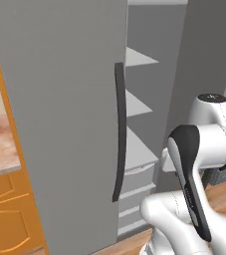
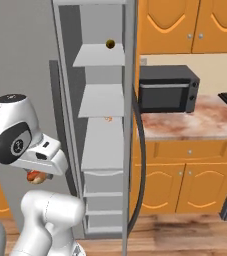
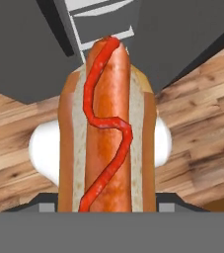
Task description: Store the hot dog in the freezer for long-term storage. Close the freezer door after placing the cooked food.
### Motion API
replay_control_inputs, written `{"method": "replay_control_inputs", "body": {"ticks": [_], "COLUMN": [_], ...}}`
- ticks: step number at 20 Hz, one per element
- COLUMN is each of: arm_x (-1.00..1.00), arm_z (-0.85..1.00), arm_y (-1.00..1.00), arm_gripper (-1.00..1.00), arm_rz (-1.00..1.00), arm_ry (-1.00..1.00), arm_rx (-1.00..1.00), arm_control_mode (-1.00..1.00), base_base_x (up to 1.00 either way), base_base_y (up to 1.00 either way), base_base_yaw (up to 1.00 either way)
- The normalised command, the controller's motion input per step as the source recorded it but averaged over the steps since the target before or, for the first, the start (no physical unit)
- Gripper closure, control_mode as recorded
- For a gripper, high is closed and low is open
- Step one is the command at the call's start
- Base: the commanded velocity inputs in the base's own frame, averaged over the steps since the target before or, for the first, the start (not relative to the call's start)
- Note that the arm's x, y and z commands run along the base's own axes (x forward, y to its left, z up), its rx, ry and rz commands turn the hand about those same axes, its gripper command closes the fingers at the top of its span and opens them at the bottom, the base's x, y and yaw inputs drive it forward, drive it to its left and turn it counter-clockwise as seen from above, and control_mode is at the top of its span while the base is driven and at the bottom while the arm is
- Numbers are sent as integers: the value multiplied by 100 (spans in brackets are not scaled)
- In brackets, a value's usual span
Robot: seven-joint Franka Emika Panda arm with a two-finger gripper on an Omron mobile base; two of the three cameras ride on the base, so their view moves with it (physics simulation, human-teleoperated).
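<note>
The hot dog (image 3: 106, 128), a reddish sausage with a ketchup line in a tan bun, runs lengthwise up the hand view, and my gripper (image 3: 106, 200) is shut on its sides. In the right base view the hot dog (image 2: 35, 176) peeks out under the hand, low and left of the freezer (image 2: 102, 150). The freezer stands open, its pale shelves (image 1: 137, 102) and drawers (image 2: 103, 192) showing. The freezer door (image 2: 130, 100) is swung out, seen edge-on with its dark handle (image 2: 141, 165). The gripper (image 2: 37, 175) hangs in front of the compartment, outside it.
A small olive-yellow item (image 2: 110, 45) lies on the top shelf and a tiny pale item (image 2: 107, 119) on a lower shelf. The wider fridge door (image 1: 59, 109) is shut. A black microwave (image 2: 167, 90) stands on the counter (image 2: 195, 125) to the right. Wooden floor lies below.
</note>
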Motion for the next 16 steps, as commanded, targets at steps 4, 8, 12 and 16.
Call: {"method": "replay_control_inputs", "body": {"ticks": [4,8,12,16], "arm_x": [0,0,0,0], "arm_z": [0,0,0,0], "arm_y": [0,0,0,0], "arm_gripper": [100,100,100,100], "arm_rz": [0,0,0,0], "arm_ry": [0,0,0,0], "arm_rx": [0,0,0,0], "arm_control_mode": [100,100,100,100], "base_base_x": [35,31,40,44], "base_base_y": [-16,-6,0,0], "base_base_yaw": [10,2,0,0]}}
